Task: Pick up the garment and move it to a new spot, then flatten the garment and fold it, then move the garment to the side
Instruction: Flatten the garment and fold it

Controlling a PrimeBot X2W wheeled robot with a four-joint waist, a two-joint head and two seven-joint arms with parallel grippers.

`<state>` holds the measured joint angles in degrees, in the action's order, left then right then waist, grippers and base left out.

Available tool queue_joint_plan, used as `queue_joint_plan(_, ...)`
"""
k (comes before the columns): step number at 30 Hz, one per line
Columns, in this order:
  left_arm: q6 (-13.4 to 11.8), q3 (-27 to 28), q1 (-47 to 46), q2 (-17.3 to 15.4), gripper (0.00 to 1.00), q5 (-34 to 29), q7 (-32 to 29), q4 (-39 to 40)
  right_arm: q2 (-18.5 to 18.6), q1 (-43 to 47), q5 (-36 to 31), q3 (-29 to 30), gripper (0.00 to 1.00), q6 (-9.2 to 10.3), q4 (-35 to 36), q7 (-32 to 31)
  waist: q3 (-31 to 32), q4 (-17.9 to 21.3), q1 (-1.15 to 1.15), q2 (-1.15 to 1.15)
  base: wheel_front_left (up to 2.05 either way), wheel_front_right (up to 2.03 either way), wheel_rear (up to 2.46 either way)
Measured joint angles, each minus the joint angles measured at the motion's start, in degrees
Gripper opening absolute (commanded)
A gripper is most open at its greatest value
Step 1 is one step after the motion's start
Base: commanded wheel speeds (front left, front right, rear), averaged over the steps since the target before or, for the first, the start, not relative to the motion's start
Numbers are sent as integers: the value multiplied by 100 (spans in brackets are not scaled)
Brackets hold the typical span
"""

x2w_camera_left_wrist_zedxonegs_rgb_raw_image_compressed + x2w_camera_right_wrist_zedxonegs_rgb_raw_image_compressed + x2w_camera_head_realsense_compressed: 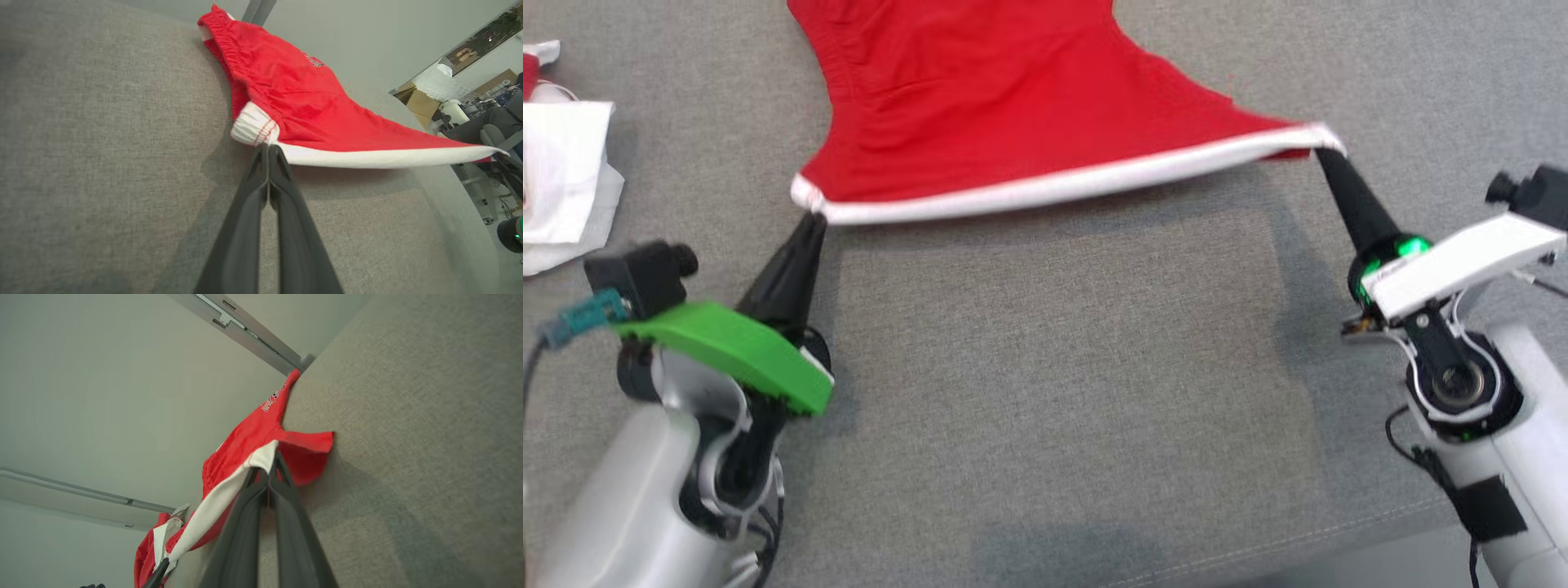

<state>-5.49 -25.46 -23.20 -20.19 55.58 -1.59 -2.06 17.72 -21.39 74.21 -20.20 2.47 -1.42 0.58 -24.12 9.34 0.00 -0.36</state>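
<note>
The garment (1013, 106) is red with a white hem band and lies on the grey fabric surface (1054, 367), its hem stretched taut between my two grippers. My left gripper (810, 219) is shut on the hem's left corner, seen close in the left wrist view (267, 146) where the white band (380, 158) runs off to the right. My right gripper (1327, 155) is shut on the hem's right corner; in the right wrist view its fingertips (267, 465) pinch the white edge of the garment (245, 453). The garment's top runs past the head view's upper edge.
A white cloth pile (564, 180) lies at the left edge of the surface. The surface's front seam (1298, 539) runs along the lower right. Boxes and equipment (449, 106) stand beyond the surface in the left wrist view.
</note>
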Motion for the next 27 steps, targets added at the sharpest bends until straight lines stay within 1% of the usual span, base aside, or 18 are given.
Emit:
queue_joint_plan(3, 3, -44, 528, 180, 0, 53, 326, -114, 33, 504, 138, 30, 0, -123, -114, 57, 118, -23, 0, 0, 0, 0, 0)
queue_joint_plan(5, 76, -93, 773, 332, 0, 83, 510, -114, 91, 793, 279, 137, 0, -250, -116, 91, 203, -48, 0, 0, 0, 0, 0)
queue_joint_plan(7, 102, -111, 986, 468, 0, 121, 703, -101, 219, 1059, 368, 268, 0, -335, -104, 99, 293, -83, 0, 0, 0, 0, 0)
queue_joint_plan(9, 143, -134, 1189, 534, 0, 133, 856, -69, 333, 1301, 433, 381, 0, -433, -23, 116, 390, -119, 0, 0, 0, 0, 0)
queue_joint_plan(11, 142, -156, 1421, 603, 0, 136, 982, -48, 431, 1590, 572, 479, 0, -535, 146, 141, 498, -158, 0, 0, 0, 0, 0)
queue_joint_plan(14, 129, -242, 1911, 712, 0, 205, 1079, 13, 687, 2247, 768, 600, 0, -703, 550, 123, 678, -222, 0, 0, 0, 0, 0)
queue_joint_plan(17, 83, -246, 2477, 745, 0, 406, 1122, 199, 959, 3033, 970, 779, 0, -721, 1091, 65, 862, -301, 0, 0, 0, 0, 0)
queue_joint_plan(19, 67, -248, 2721, 715, 0, 461, 1088, 417, 1147, 3426, 1069, 909, 0, -747, 1472, 30, 958, -367, 0, 0, 0, 0, 0)
queue_joint_plan(21, 44, -249, 2864, 547, 0, 504, 921, 676, 1333, 3577, 1103, 993, 0, -751, 1808, -46, 1014, -446, 0, 0, 0, 0, 0)
queue_joint_plan(24, 43, -252, 2915, 212, 0, 547, 637, 1033, 1488, 3448, 1085, 1067, 0, -768, 2056, -114, 1010, -505, 0, 0, 0, 0, 0)
queue_joint_plan(27, 13, -248, 2744, 29, 0, 578, 299, 1282, 1455, 3077, 1102, 1079, 0, -759, 2085, -172, 901, -528, 0, 0, 0, 0, 0)
